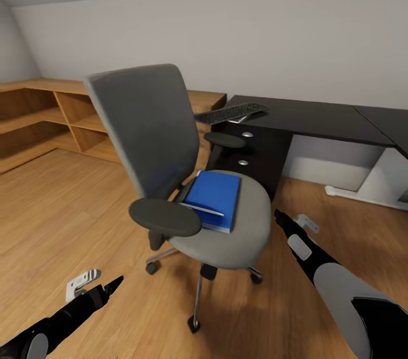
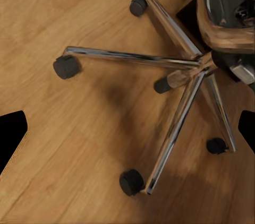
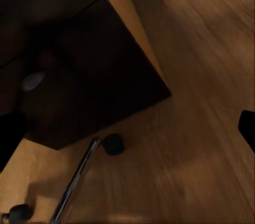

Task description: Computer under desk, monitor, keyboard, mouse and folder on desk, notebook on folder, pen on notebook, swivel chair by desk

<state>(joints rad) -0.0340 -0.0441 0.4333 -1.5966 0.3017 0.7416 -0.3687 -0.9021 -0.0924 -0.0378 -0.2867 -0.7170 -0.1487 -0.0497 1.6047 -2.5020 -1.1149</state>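
Note:
The swivel chair point(image 1: 141, 121) stands mid-floor, its seat's open front towards me, left of the desk point(image 1: 317, 118). A bright-blue folder point(image 1: 218, 195) lies on its seat, with a thin white pen point(image 1: 202, 209) across the folder's near edge. The dark keyboard point(image 1: 229, 114) rests on the desk's left end, partly overhanging. My left gripper point(image 1: 107, 288) hangs open low at the left, above the chair's chrome base point(image 2: 180, 62). To the right of the seat, my right gripper point(image 1: 281, 217) is open near the desk's drawer unit point(image 3: 79, 65). Both grippers hold nothing.
Low light-wood shelving point(image 1: 73, 115) runs along the left wall behind the chair. The drawer unit point(image 1: 255, 158) with round silver knobs stands just beyond the seat. A white desk leg point(image 1: 362, 189) meets the plank floor at the right. Castors point(image 2: 66, 67) spread around the chair.

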